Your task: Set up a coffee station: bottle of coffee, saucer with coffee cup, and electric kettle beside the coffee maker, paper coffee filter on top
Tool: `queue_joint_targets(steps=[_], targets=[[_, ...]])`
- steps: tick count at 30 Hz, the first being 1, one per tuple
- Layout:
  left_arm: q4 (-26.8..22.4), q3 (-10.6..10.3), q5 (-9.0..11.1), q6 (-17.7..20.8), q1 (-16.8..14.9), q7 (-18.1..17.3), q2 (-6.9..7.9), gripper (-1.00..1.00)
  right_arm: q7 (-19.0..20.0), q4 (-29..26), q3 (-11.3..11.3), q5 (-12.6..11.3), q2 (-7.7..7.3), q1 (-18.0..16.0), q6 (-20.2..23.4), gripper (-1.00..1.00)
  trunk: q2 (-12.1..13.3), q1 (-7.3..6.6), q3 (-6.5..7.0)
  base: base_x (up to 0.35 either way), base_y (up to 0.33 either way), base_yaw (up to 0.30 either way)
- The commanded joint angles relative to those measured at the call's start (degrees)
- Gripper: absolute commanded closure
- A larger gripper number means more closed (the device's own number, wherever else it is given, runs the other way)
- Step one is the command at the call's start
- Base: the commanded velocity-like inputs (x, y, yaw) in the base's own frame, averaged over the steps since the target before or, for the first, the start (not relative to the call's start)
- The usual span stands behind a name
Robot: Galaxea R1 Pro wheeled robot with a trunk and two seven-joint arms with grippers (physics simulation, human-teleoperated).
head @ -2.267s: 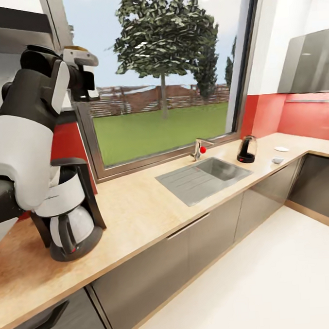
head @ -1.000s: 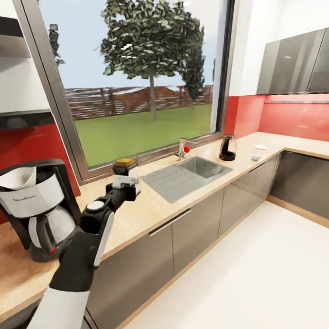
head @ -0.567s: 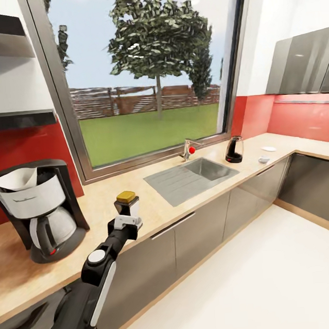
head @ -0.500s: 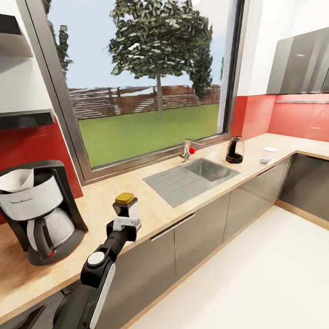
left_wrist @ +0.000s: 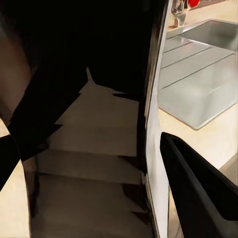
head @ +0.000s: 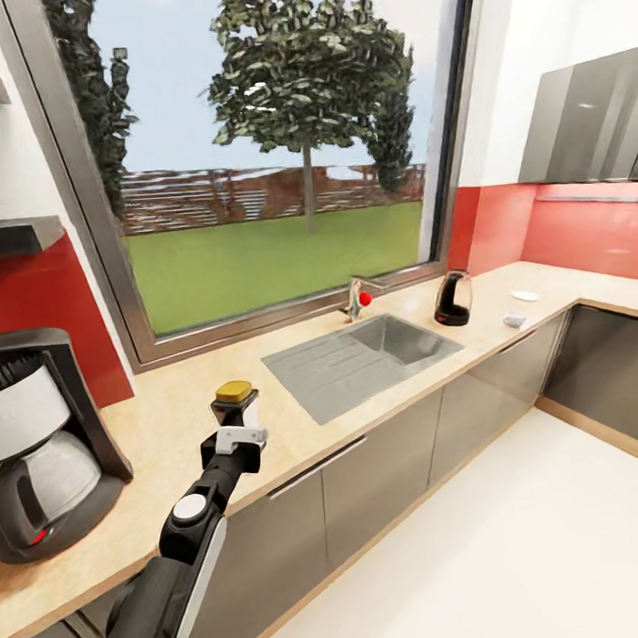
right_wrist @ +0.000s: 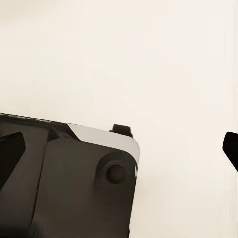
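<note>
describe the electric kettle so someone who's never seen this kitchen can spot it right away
Start at the big window and drop to the steel sink set in the wooden countertop below it. Just past the sink's far corner, beyond the tap, stands the electric kettle. It is the only tall dark jug there; its neighbours further along are small, low and pale.

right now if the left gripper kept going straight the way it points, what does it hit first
The left gripper is shut on the coffee bottle; beyond it probably the bare countertop, short of the window, though depth is unclear.

home kitchen | countertop (head: 174,418) with sink (head: 364,354), tap (head: 355,298) | red backsplash (head: 578,232) | cabinets (head: 384,457)
</note>
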Motion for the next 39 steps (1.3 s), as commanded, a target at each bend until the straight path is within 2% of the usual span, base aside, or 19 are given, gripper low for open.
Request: queue_joint_targets(steps=[1,14,17,23,28,33,39], targets=[[-0.08,-0.1,-0.22,0.34,-0.06,0.13,0.01,1.0,-0.22,0.07,-0.46,0.6,0.03,-0.06,-0.17,-1.0,-0.13,0.07,-0.13,0.279,-0.165,0.0],[-0.07,0.22,-0.5,0.28,0.03,0.22,0.19,1.0,-0.22,0.07,-0.43,0.6,-0.03,-0.02,-0.15,-1.0,-0.13,0.07,-0.13,0.269,-0.171,0.002],[-0.07,0.22,-0.53,0.2,0.52,0.76,0.19,1.0,-0.24,0.09,-0.35,0.6,-0.03,-0.06,-0.15,-1.0,-0.13,0.07,-0.13,0.073,-0.252,0.212],[-0.07,0.22,-0.39,-4.37,0.86,4.45,0.19,1.0,-0.22,0.15,-0.34,0.6,-0.04,-0.06,-0.15,-1.0,-0.13,0.07,-0.13,0.004,-0.255,0.275],[-0.01,0.36,-0.43,-5.23,1.14,5.62,0.24,1.0,-0.22,0.15,-0.34,0.6,-0.04,-0.02,-0.15,-1.0,-0.13,0.07,-0.13,0.0,-0.127,0.278],[-0.27,1.48,-0.27,-5.54,2.44,10.26,0.27,1.0,-0.22,0.16,-0.34,0.6,0.03,-0.04,-0.15,-1.0,-0.13,0.07,-0.13,0.0,-0.019,0.278],[-0.18,1.95,-0.47,-5.6,2.83,13.88,0.27,1.0,-0.25,0.16,-0.34,0.6,-0.03,-0.05,-0.15,-1.0,-0.13,0.07,-0.13,0.0,-0.002,0.278]])
